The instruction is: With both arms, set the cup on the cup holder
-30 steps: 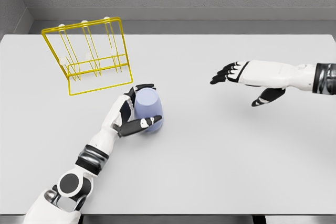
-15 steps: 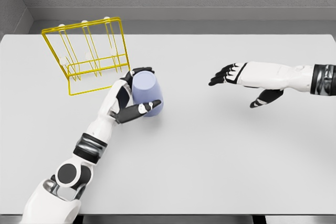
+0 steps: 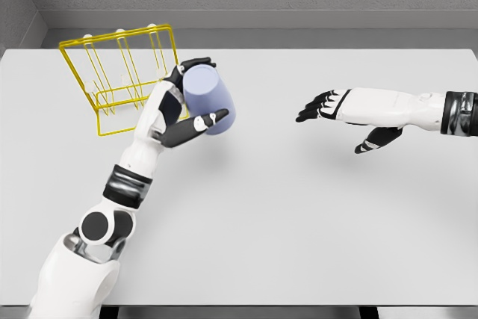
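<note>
- The step in hand reads as the carry: the left hand [image 3: 179, 106] has the lavender cup [image 3: 208, 98] wrapped in its fingers, thumb across the lower side and the other fingers curled over the upper rim end.
- The cup looks clear of the white bench [image 3: 299, 207], tilted, its closed end facing the camera, and it sits just beside the right edge of the yellow wire cup holder [image 3: 123, 76]; whether the two touch cannot be told.
- The holder stands at the bench's far left, a frame with upright prongs tipped in white; none of the prongs carries anything.
- The right hand [image 3: 336, 110] hovers well apart over the middle-right of the bench, fingers spread and relaxed, holding nothing.
- By my reading the task is about half done: the cup is grasped and brought to the rack, but not yet hung.
- The next move probably calls for turning the cup so its open mouth faces a prong, then lowering it over that prong without knocking the light frame aside.
- Since the task names both arms, the right hand may need to come across to steady the holder or the cup.
</note>
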Robot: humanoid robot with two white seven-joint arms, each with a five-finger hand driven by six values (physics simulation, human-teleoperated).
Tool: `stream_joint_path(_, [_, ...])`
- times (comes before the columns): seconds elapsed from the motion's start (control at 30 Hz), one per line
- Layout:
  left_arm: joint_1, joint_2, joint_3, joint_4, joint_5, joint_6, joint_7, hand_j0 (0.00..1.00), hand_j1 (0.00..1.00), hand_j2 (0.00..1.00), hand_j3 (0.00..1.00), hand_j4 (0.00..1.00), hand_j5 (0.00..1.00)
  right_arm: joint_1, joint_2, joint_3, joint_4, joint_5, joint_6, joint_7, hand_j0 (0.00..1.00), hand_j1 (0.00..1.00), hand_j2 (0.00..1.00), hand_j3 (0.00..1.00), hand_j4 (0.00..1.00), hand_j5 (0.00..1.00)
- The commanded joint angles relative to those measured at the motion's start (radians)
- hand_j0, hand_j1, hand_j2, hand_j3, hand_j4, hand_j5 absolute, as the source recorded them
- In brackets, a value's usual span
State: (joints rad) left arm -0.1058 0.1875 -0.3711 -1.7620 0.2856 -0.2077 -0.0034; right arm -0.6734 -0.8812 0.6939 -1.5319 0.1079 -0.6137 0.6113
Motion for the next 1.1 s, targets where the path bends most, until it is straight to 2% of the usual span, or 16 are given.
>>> stream_joint_path(0.0, [0.000, -0.013, 0.011, -0.001, 0.001, -0.001, 0.000, 0.69, 0.69, 0.69, 0.69, 0.69, 0.69, 0.000, -0.001, -0.001, -0.001, -0.007, 0.003, 0.000, 1.00, 1.00, 1.00, 1.00, 1.00, 1.00])
stream_joint_path(0.2, [-0.020, -0.014, 0.026, -0.002, 0.001, -0.004, 0.000, 0.69, 0.69, 0.69, 0.69, 0.69, 0.69, 0.002, -0.001, 0.001, 0.001, -0.007, 0.003, 0.000, 1.00, 1.00, 1.00, 1.00, 1.00, 1.00])
stream_joint_path(0.53, [-0.045, -0.013, 0.100, -0.002, 0.003, 0.001, 0.006, 0.69, 0.69, 0.69, 0.69, 0.69, 0.69, 0.002, -0.001, 0.004, 0.001, -0.005, 0.003, 0.000, 1.00, 1.00, 1.00, 1.00, 1.00, 1.00])
stream_joint_path(1.07, [-0.092, -0.010, 0.146, -0.001, 0.001, 0.083, 0.006, 0.69, 0.69, 0.69, 0.69, 0.69, 0.69, 0.002, 0.013, 0.006, -0.002, -0.005, 0.003, 0.000, 1.00, 1.00, 1.00, 1.00, 1.00, 1.00])
